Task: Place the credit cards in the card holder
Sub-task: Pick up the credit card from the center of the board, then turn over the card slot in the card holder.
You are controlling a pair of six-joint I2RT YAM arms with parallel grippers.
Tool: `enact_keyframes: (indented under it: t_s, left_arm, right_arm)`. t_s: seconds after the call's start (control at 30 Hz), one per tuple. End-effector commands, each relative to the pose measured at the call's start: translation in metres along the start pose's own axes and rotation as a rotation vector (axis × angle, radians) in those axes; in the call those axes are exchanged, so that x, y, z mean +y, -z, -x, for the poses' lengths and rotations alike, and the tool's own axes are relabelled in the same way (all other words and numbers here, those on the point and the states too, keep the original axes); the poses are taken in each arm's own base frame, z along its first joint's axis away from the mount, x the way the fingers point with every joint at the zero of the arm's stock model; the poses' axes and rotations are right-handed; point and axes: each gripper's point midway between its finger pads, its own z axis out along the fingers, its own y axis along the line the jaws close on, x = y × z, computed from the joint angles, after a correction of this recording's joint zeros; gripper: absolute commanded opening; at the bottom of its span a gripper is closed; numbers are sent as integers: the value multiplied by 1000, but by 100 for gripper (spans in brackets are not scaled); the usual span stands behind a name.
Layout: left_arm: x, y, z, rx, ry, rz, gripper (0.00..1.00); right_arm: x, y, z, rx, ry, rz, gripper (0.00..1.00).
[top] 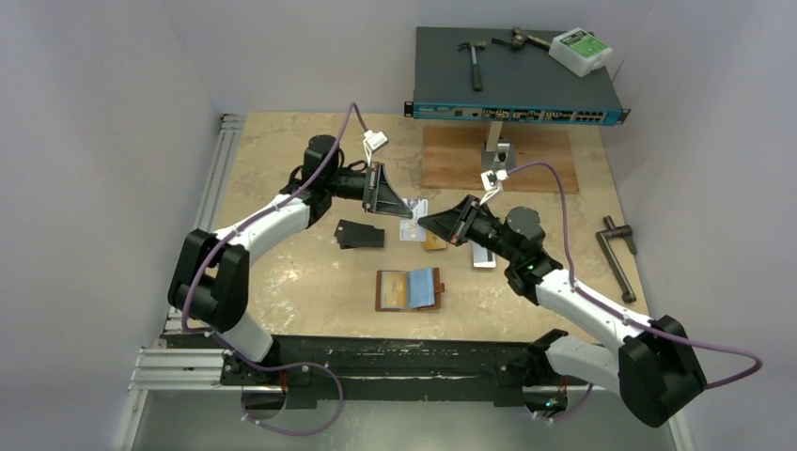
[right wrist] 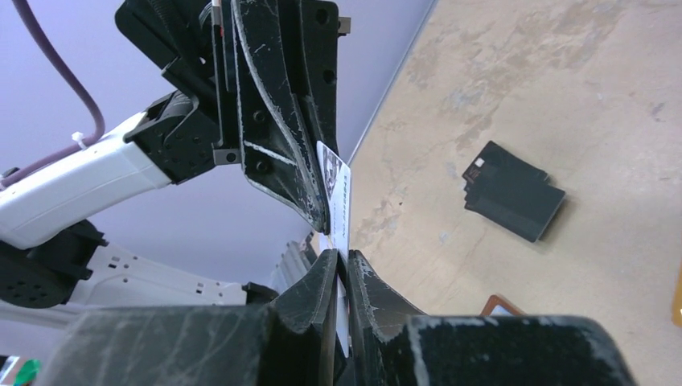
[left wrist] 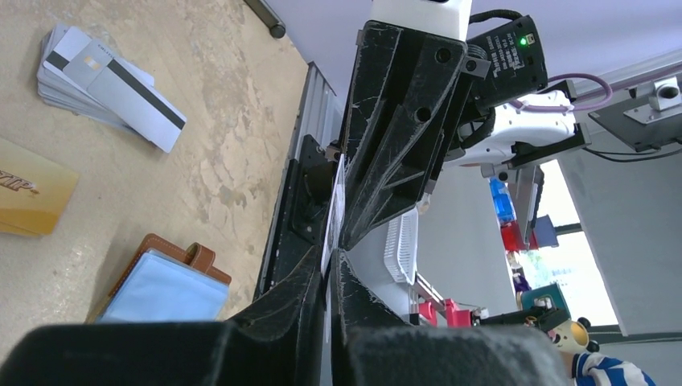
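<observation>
Beige mottled surface (top: 310, 282) carries most credit cards loose: black cards (top: 361, 234), a gold card (top: 434, 242) and a silvery stack (top: 484, 256) lie outside the open card holder (top: 411, 289), so most of the job seems left. Above them the left tool (top: 404, 209) and right tool (top: 425, 223) meet tip to tip, each pinching one white card (right wrist: 338, 186) in the air beyond the holder.

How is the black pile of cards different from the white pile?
The black pile is dark; the white pile is pale with a dark stripe on top. The black pile lies left of the card holder, the white pile right of it. Both lie flat, slightly fanned, outside it.
</observation>
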Motion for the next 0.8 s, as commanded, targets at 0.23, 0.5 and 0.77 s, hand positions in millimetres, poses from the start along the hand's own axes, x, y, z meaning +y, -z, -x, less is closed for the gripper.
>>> enact_keyframes:
  t_s: [0.23, 0.5, 0.77]
  left_arm:
    - [-18, 3, 1, -4, -81, -25, 5]
    - [31, 20, -26, 109, -103, 282, 31]
    - [88, 46, -79, 400, -541, 499, 29]
  right_arm:
    - [43, 0, 3, 21, 4, 191, 2]
    - [-33, 20, -19, 165, 74, -270, 0]
    - [-96, 63, -76, 276, 0, -503, 0]
